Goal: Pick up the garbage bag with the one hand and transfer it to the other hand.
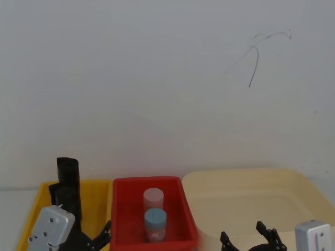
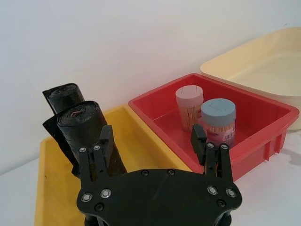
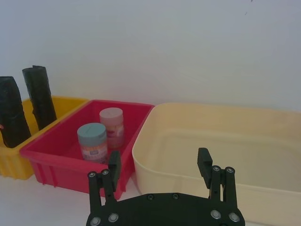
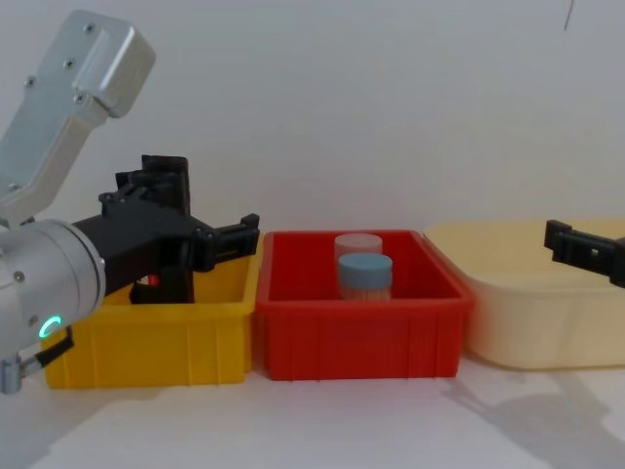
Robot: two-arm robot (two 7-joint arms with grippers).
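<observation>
Two black rolls stand in the yellow bin [image 4: 156,342]. The garbage bag [image 2: 87,127] is the nearer roll, and a red label shows low on its side [image 4: 151,280]. It also shows in the right wrist view [image 3: 10,113]. The second roll [image 2: 63,96] stands just behind it. My left gripper [image 2: 151,136] is open and held at the bin, with one finger [image 2: 104,141] beside the garbage bag and nothing between the jaws. In the chest view the left gripper [image 4: 195,233] hangs over the bin in front of the rolls. My right gripper [image 3: 159,162] is open and empty in front of the cream tub [image 3: 188,141].
A red bin [image 4: 352,342] sits between the yellow bin and the cream tub [image 4: 527,322]. It holds a blue-lidded jar [image 1: 155,219] and a pink-lidded jar [image 1: 153,197]. A white wall rises close behind the bins.
</observation>
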